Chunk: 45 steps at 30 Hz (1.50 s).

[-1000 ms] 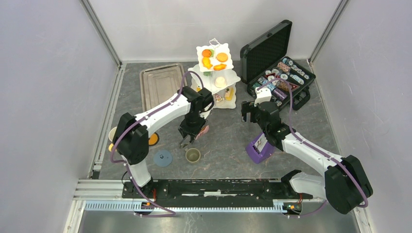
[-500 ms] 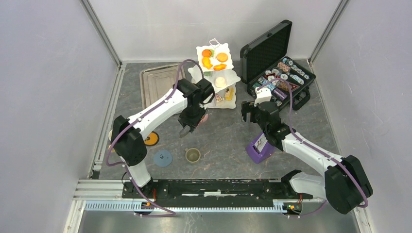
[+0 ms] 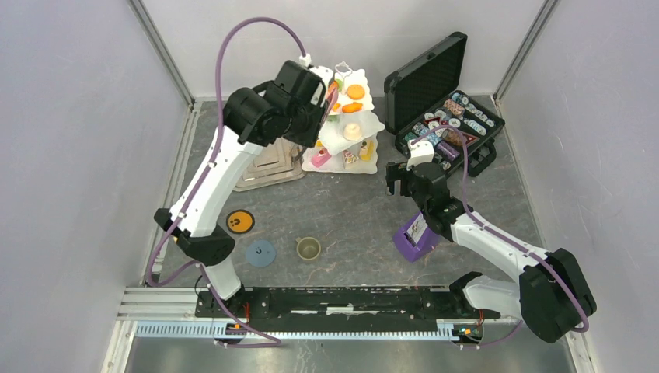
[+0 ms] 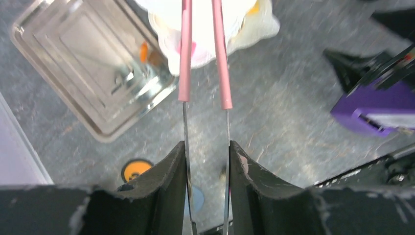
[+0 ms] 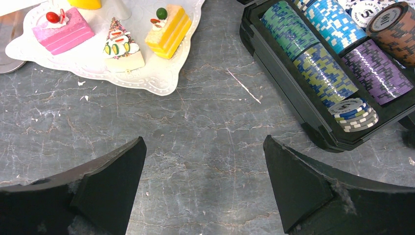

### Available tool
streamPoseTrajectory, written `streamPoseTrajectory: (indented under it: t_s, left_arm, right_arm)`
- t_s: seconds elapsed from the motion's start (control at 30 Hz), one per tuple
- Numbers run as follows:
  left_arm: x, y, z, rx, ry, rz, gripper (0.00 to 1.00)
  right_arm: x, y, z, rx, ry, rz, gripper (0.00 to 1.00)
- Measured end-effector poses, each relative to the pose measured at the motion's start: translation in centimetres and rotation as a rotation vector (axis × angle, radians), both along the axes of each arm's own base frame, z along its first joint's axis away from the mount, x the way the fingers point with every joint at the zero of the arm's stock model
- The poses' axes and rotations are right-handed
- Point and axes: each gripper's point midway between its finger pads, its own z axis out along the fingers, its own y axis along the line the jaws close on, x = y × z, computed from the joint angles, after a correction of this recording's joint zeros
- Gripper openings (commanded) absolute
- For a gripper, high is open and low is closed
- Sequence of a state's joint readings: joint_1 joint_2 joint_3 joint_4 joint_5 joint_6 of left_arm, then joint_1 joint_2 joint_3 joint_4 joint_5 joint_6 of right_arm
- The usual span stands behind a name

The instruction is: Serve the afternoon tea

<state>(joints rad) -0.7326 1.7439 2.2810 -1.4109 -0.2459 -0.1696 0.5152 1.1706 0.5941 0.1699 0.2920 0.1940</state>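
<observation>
White three-tier scalloped square stand [image 3: 332, 140] sits at 12 o'clock on the grey stone-patterned table [image 3: 350, 210]. We see small orange toy pastries [image 3: 355, 92] on its top tier, and its bottom tier carries a pink cake slice [image 5: 63, 32], a cream sprinkle-topped wedge [image 5: 122, 50] and a yellow layered slice [image 5: 169, 24]. Our left gripper [image 4: 206, 147] hangs high at the stand's 9 o'clock side, clenched on slim metal tongs with pink-sleeved tips [image 4: 185, 73]. The two tips stand apart over a blurred white tier. A rectangular silver metal tray [image 4: 63, 49] lies at 11 o'clock, just beside the stand. A small olive cup [image 3: 308, 248] stands upright at 6 o'clock, with a round blue coaster [image 3: 260, 252] near its 9 o'clock side and a round orange coaster [image 3: 240, 221] beyond at 8 o'clock. Our right gripper [image 5: 204, 142] hovers between the stand and the open black case [image 3: 423, 81] of striped poker chips [image 5: 318, 68] at 2 o'clock, its fingers spread wide above the table. A purple card holder [image 3: 412, 241] stands at 4 o'clock beside the right forearm.
</observation>
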Motion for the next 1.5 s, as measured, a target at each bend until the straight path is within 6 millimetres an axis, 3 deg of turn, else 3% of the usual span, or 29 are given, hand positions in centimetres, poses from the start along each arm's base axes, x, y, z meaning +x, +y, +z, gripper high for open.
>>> streamPoseTrajectory:
  t_s: [0.07, 0.17, 0.23, 0.37, 0.47, 0.57, 0.7, 0.8, 0.9, 1.07, 1.2, 1.4, 1.5]
  left_arm:
    - [0.6, -0.4, 2.1, -0.046, -0.055, 0.003, 0.23]
    - [1.2, -1.0, 2.9, -0.072, -0.084, 0.003, 0.22]
    - [1.5, -1.1, 2.5, -0.063, -0.077, 0.006, 0.22]
    - [1.8, 0.0, -0.7, 0.005, -0.032, 0.04, 0.2]
    - [1.6, 2.8, -3.8, 0.034, 0.014, 0.1, 0.21]
    - [1.6, 7.5, -4.9, 0.0, 0.006, 0.214, 0.23]
    - [1.7, 13.1, -3.7, -0.075, -0.097, 0.371, 0.22]
    - [2.2, 14.8, -2.5, -0.133, -0.178, 0.434, 0.22]
    - [3.5, 16.1, -2.9, -0.171, -0.204, 0.492, 0.24]
    - [7.2, 18.3, -5.6, -0.178, -0.142, 0.579, 0.24]
    - [12.5, 19.7, -8.0, -0.18, -0.068, 0.621, 0.25]
    - [21.0, 22.1, -14.0, -0.163, 0.074, 0.678, 0.25]
    - [23.7, 22.6, -17.1, -0.157, 0.126, 0.685, 0.25]
  right_arm:
    - [0.0, 0.0, 0.0, -0.001, 0.001, 0.0, 0.98]
    - [-0.1, 0.0, -0.1, -0.003, 0.005, 0.0, 0.98]
    - [-0.1, -0.1, -0.1, -0.004, 0.006, 0.0, 0.98]
    - [-0.1, -0.1, -0.1, -0.004, 0.006, 0.0, 0.98]
    - [-0.1, 0.0, -0.1, -0.003, 0.006, 0.0, 0.98]
    - [-0.1, 0.0, -0.1, -0.004, 0.006, 0.0, 0.98]
    - [-0.1, 0.0, -0.2, -0.004, 0.007, 0.0, 0.98]
    - [-0.1, 0.0, -0.3, -0.005, 0.009, 0.001, 0.98]
    - [-0.1, 0.0, -0.3, -0.005, 0.009, 0.001, 0.98]
    - [-0.1, 0.0, -0.3, -0.003, 0.009, 0.003, 0.98]
    - [-0.1, 0.0, -0.3, -0.003, 0.009, 0.004, 0.98]
    - [-0.1, 0.1, -0.3, -0.002, 0.009, 0.005, 0.98]
    - [-0.1, 0.1, -0.4, -0.005, 0.014, 0.005, 0.98]
